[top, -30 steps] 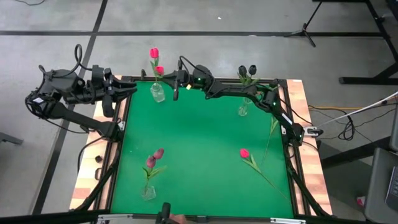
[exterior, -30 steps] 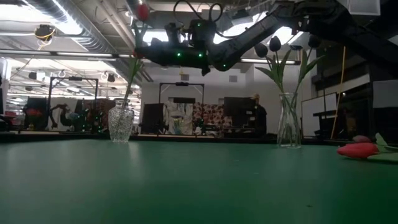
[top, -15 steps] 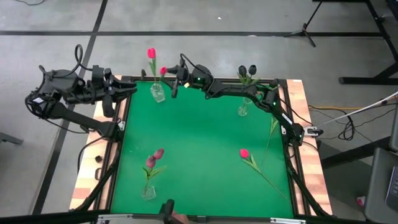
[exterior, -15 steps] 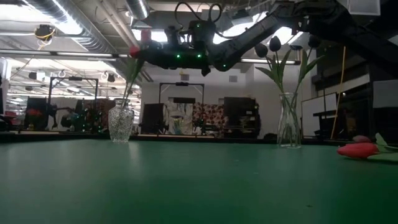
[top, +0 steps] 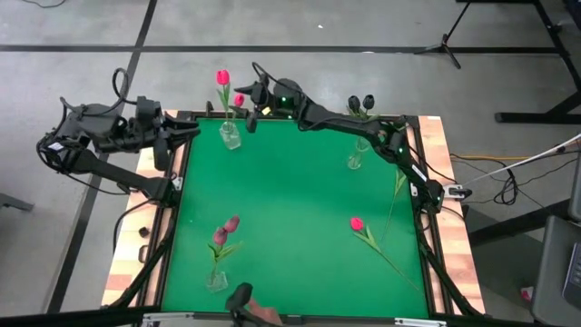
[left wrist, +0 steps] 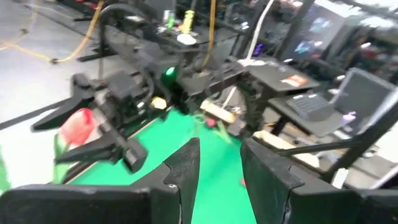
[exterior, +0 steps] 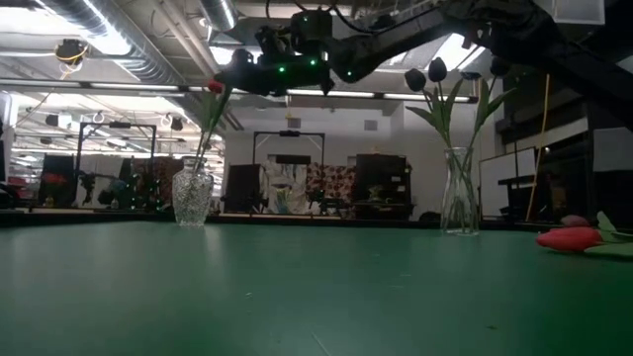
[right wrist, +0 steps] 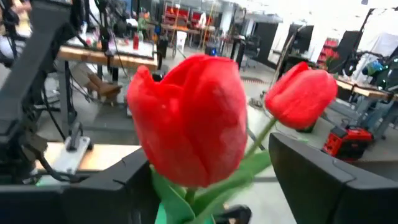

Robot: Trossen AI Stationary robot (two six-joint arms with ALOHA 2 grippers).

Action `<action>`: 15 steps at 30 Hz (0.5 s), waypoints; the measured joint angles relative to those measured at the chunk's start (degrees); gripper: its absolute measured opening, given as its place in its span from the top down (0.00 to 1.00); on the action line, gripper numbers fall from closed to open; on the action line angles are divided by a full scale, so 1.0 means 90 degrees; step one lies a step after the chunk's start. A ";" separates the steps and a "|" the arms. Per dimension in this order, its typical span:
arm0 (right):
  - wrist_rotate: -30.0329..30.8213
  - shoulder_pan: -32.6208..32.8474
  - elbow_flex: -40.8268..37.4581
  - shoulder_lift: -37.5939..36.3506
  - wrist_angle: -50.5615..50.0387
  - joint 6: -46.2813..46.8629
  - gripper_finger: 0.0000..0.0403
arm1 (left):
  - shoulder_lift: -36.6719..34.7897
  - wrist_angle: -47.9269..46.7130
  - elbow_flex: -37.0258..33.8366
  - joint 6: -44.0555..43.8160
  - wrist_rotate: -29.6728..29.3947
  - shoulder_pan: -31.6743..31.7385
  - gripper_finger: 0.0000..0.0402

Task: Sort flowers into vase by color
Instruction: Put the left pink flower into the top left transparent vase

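Note:
Two pink-red flowers (top: 222, 78) (top: 239, 100) stand with their stems in the clear vase (top: 230, 138) at the table's far left. My right gripper (top: 246, 109) hovers open beside them. In the right wrist view its fingers (right wrist: 311, 180) stand wide on either side of the nearer pink-red head (right wrist: 189, 124), and I see no touch. My left gripper (top: 186, 134) waits open at the table's left edge with nothing between its fingers (left wrist: 186, 165).
A vase (top: 354, 156) at the far right holds several near-black flowers (top: 360, 103). A vase (top: 216, 278) at the near left holds maroon-pink flowers (top: 227, 229). A loose pink-red flower (top: 356, 222) and a green stem (top: 397, 195) lie at the right.
My right gripper has opened and let go of the pink-red flower. It has then risen and drawn a little toward the far edge. The flower has sunk lower into the far-left vase and now stands there on its own.

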 joint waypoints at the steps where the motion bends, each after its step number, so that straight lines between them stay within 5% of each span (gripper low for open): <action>1: 0.0000 -0.0005 0.0054 0.0000 -0.0078 -0.0038 0.31 | 0.0000 -0.0083 0.0000 -0.0022 -0.0076 0.0000 0.71; 15: 0.0086 -0.0076 0.0300 0.0002 0.1021 -0.0045 0.30 | -0.0005 -0.0297 -0.0558 -0.0544 -0.0661 0.0000 0.71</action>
